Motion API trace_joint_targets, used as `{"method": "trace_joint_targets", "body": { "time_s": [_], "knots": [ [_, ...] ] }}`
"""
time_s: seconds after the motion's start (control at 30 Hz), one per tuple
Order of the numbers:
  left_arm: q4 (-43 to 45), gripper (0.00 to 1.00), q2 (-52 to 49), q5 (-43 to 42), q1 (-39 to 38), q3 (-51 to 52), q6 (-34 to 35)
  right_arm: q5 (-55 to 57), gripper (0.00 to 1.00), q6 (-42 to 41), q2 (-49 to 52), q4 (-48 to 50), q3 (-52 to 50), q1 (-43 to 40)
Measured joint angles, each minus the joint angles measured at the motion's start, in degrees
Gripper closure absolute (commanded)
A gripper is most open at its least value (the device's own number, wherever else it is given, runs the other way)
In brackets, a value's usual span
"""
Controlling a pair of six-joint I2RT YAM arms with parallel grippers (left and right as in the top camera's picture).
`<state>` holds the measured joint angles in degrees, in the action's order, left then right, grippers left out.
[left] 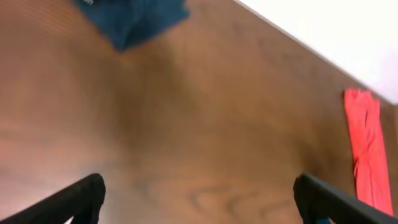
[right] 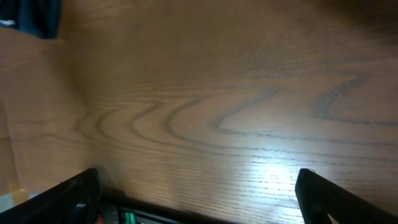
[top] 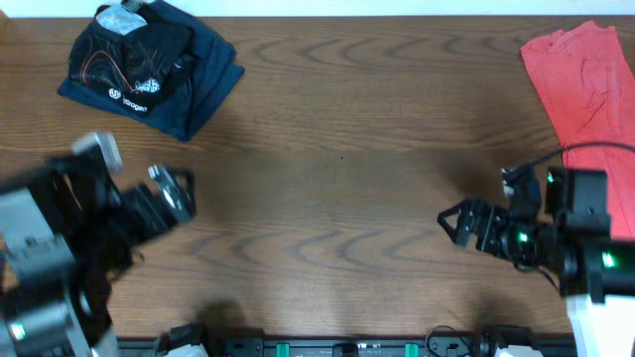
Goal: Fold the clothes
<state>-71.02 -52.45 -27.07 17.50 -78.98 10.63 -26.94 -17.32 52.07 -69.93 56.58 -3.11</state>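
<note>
Left end effector (left: 198, 186) is hanging over bare bench (top: 327, 129), its two fingers (left: 84, 199) spread wide with nothing between them. Right end effector (right: 196, 186) is hovering on the opposite side, its jaws also gaping and gripping nothing.

Ahead of the left end effector and a little to its left, toward the far edge, the jersey (top: 124, 55) is lying as a compact, rumpled bundle, with orange lines and small logos showing. It is resting on top of a dark garment (top: 208, 84), whose edges are sticking out toward the end effector and to the bundle's right. The pile as a whole is running longer across the bench than front to back. The jersey's own long axis is not showing, bunched as it is.

From the right end effector the jersey is lying well apart, far to the left and ahead, while a red garment (top: 585, 74) is sitting near it at the far corner.

Judging by this, the left arm is the nearer one. Any reach is calling for travel forward and slightly left, taking the top layer only.
</note>
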Motion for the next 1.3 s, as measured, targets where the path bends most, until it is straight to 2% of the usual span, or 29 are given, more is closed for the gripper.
{"method": "trace_joint_targets", "body": {
  "time_s": [0.33,0.5,1.3],
  "knots": [
    [-2.97,0.02,14.71,0.02,0.0,18.12,-0.04,4.85,0.01,0.76,-13.53,-3.58,0.04,0.02],
    [-2.93,0.02,16.52,0.02,0.0,23.17,-0.04,9.42,0.01,0.17,-14.6,-2.01,0.04,0.0],
    [-2.86,0.02,15.8,0.02,0.0,24.35,-0.04,12.87,0.01,-0.04,-14.58,-0.28,0.04,0.0]
  ]
}}
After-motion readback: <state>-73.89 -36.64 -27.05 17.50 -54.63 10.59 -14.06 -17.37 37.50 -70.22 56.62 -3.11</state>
